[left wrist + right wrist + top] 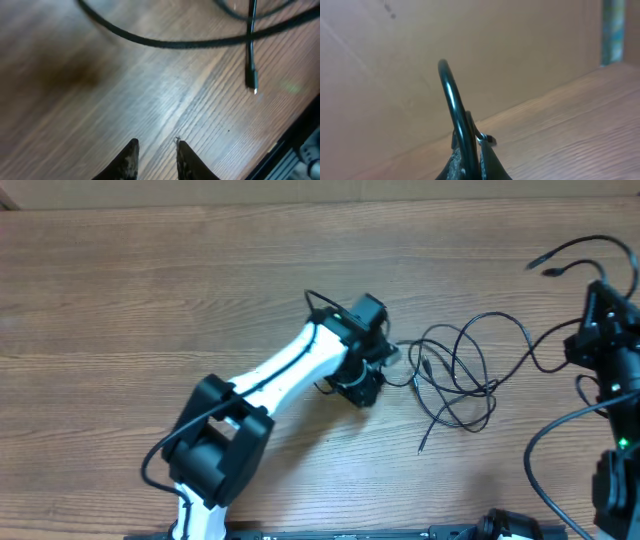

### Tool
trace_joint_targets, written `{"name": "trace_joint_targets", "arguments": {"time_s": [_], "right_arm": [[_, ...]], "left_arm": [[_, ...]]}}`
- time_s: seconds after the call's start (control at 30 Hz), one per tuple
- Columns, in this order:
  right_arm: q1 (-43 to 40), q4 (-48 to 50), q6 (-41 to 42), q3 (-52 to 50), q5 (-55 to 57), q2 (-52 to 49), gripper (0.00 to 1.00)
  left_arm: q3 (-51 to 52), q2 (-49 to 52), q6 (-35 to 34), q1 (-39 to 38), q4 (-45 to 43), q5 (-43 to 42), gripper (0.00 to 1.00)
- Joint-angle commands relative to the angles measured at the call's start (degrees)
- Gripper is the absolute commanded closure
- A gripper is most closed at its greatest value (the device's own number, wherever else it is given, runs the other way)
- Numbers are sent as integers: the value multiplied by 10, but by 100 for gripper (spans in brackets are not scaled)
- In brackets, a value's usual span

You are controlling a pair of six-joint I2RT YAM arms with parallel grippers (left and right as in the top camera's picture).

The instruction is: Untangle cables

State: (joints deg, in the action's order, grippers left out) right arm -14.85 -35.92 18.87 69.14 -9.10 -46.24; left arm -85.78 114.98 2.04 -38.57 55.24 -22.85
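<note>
Bearing everything, desk (150, 280): its wood-grained top is carrying the whole tangle.
Left arm (290, 365): is reaching in from the near edge toward the middle, ending just left of the tangle.
Right arm (615, 350): is standing at the far right, partly cut off by the frame edge.
Cables (455, 375): are lying in overlapping loops right of centre on the desk, between the two arms, with strands running off toward the right arm.
Right tool (470, 162): is clamping fully closed on a strand (449, 90) of the cables, which is arching up out of the pinch.
Left tool (156, 152): is hanging over bare wood with its fingers narrowly parted, gripping nothing.
Plug (251, 77): is lying flat on the desk, silvery tip showing, apart from the left tool.
Risk: with nothing pinning the loops, a pull by the right tool is likely dragging the whole bundle or cinching a crossing tighter; the left tool, closing where it is, would be catching only wood.
Hard to make out: which strand is passing over which — too fine from overhead; whether the clamped strand is joining the tangle cannot be traced.
</note>
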Motion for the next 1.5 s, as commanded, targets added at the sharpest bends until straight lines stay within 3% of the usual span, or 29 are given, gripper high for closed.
{"name": "trace_joint_targets", "arguments": {"time_s": [0.0,0.13,0.23,0.33,0.4,0.43,0.47,0.5,0.53,0.6,0.67,0.8,0.83,0.87,1.0,1.27,1.47], "right_arm": [[0,1,-12,47,39,3,96],[0,120,20,90,32,-4,96],[0,191,19,108,-36,-8,96],[0,142,-52,108,-41,-14,96],[0,35,-89,108,81,-35,92],[0,-6,-89,108,154,-48,86],[0,-76,-89,108,283,-80,71],[0,-90,-89,108,306,-88,64],[0,-141,-82,108,370,-122,41],[0,-180,-50,108,382,-155,8],[0,-209,-14,108,353,-186,2],[0,-224,-13,108,250,-201,0],[0,-230,-13,108,210,-201,0],[0,-233,-13,108,189,-201,0],[0,-269,-13,108,76,-207,0],[0,-389,-13,107,77,-288,0],[7,-427,-13,103,76,-381,0]], "left_arm": [[-9,-94,14,44,-3,-27,73],[-9,-214,27,103,-16,-27,72],[-9,-280,29,125,-35,-26,71],[-9,-320,47,138,-43,-20,69],[-9,-332,59,140,-38,-16,64],[-9,-332,59,140,-32,-15,62],[-9,-332,59,140,-28,-16,60],[-9,-332,59,140,-24,-16,56],[-9,-331,59,140,-21,-16,52],[-9,-331,59,139,-19,-16,46],[-9,-331,59,139,-13,-11,36],[-9,-331,59,140,-1,-5,24],[-9,-331,59,140,0,-5,8],[-9,-331,59,140,0,-5,0],[-9,-331,56,140,1,16,0],[-9,-330,57,139,2,23,0],[-9,-330,57,139,2,23,0]]}}
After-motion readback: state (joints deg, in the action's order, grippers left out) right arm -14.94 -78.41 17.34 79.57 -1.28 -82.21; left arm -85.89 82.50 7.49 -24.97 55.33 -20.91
